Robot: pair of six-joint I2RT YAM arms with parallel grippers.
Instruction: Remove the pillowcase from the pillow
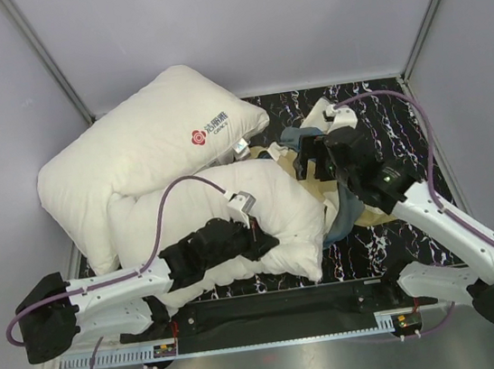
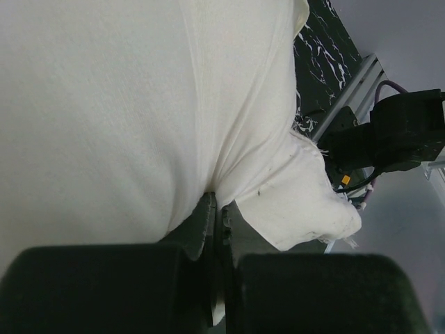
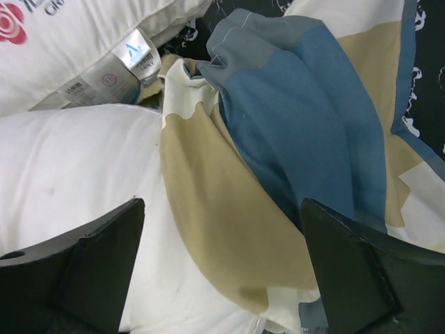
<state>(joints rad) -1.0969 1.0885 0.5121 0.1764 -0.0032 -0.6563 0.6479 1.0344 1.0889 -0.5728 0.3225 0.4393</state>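
The plain off-white pillow (image 1: 232,209) lies in the middle of the table. My left gripper (image 1: 271,241) is shut on a pinch of its fabric near its front right corner; in the left wrist view the jaws (image 2: 217,209) meet on the white cloth (image 2: 125,104). The checked teal, tan and cream pillowcase (image 1: 346,208) lies crumpled beside the pillow's right end. My right gripper (image 1: 310,162) hovers open over it. In the right wrist view the gripper (image 3: 222,257) is empty, with the pillowcase (image 3: 292,125) and the pillow (image 3: 69,181) between its wide-apart fingers (image 3: 97,264).
A second white pillow with a red logo (image 1: 149,134) leans at the back left, touching the plain one; its labels show in the right wrist view (image 3: 132,59). The table is black marble (image 1: 396,142). Grey walls stand close around. A metal rail (image 1: 276,335) runs along the front edge.
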